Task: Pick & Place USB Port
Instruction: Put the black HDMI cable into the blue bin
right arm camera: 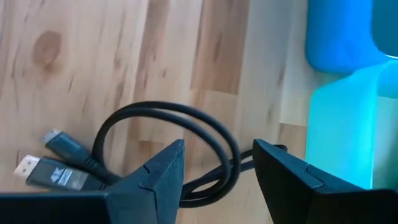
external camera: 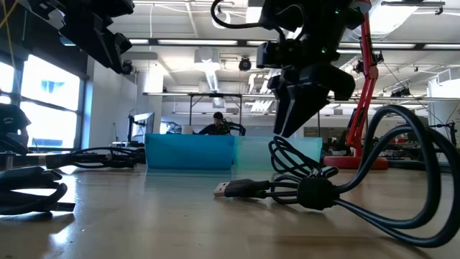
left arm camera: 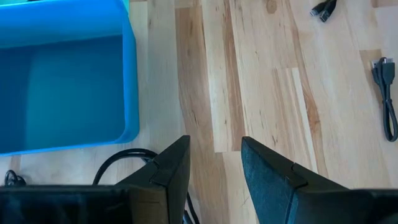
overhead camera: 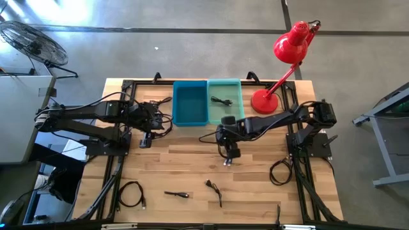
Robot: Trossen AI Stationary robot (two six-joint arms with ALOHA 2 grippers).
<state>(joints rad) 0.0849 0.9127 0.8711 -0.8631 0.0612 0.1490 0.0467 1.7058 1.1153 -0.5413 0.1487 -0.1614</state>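
Observation:
A black USB cable (right arm camera: 211,127) lies in a loop on the wooden table, its two plugs (right arm camera: 59,169) side by side. My right gripper (right arm camera: 217,146) is open and hangs just over that loop, one finger on each side of the strand; in the high view it is at mid-table (overhead camera: 228,153), in front of the teal bin (overhead camera: 225,89). That bin holds another black cable (overhead camera: 222,101). My left gripper (left arm camera: 214,146) is open over a black cable beside the blue bin (left arm camera: 62,81).
More black cables lie toward the near edge (overhead camera: 131,193) (overhead camera: 177,193) (overhead camera: 215,189), and a coil (overhead camera: 279,171) sits by the right arm's base. A red desk lamp (overhead camera: 265,101) stands at the far right. In the low view a USB-plugged cable (external camera: 302,188) lies close to the camera.

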